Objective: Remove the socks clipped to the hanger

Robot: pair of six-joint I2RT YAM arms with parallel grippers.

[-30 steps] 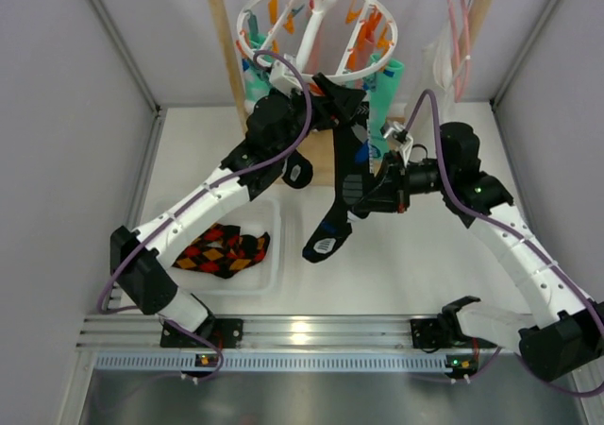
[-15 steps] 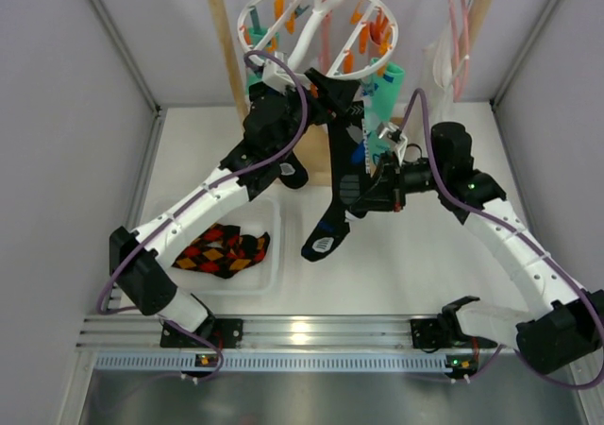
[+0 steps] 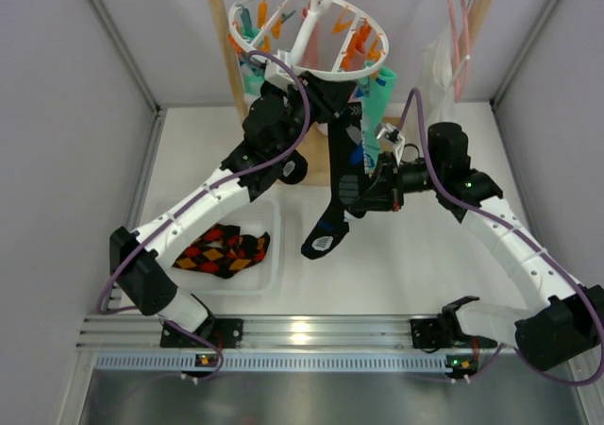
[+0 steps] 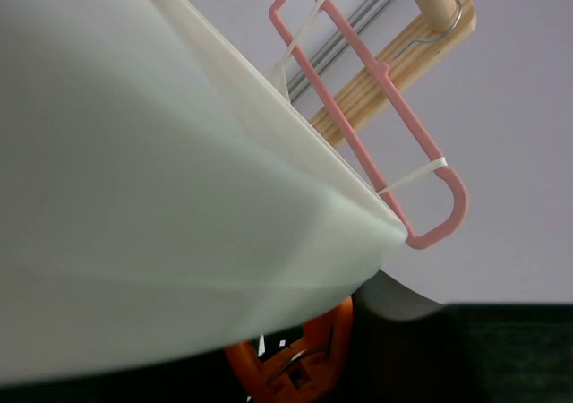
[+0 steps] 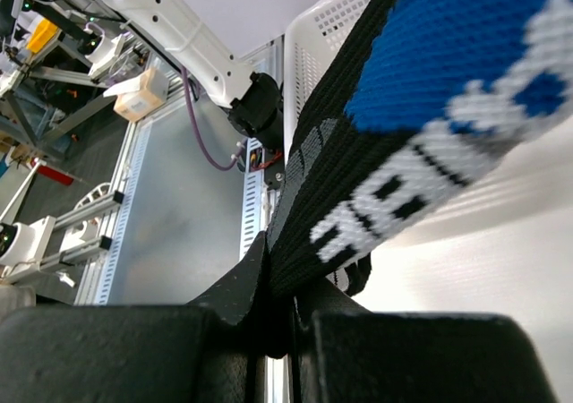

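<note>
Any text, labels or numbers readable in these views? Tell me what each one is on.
None can be quoted with confidence.
black sock: white knitted letters just above the right gripper, skewed and cut off, not legible.
Its toe in the top view: a pale mark, too small to read.
hanger: no markings visible.

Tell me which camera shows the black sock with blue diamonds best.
Top external: the black sock shows nearly whole there, hanging below the hanger down to its toe. Right wrist gives only a close stretch of it, pinched in the right gripper. Left wrist shows none of it.
</note>
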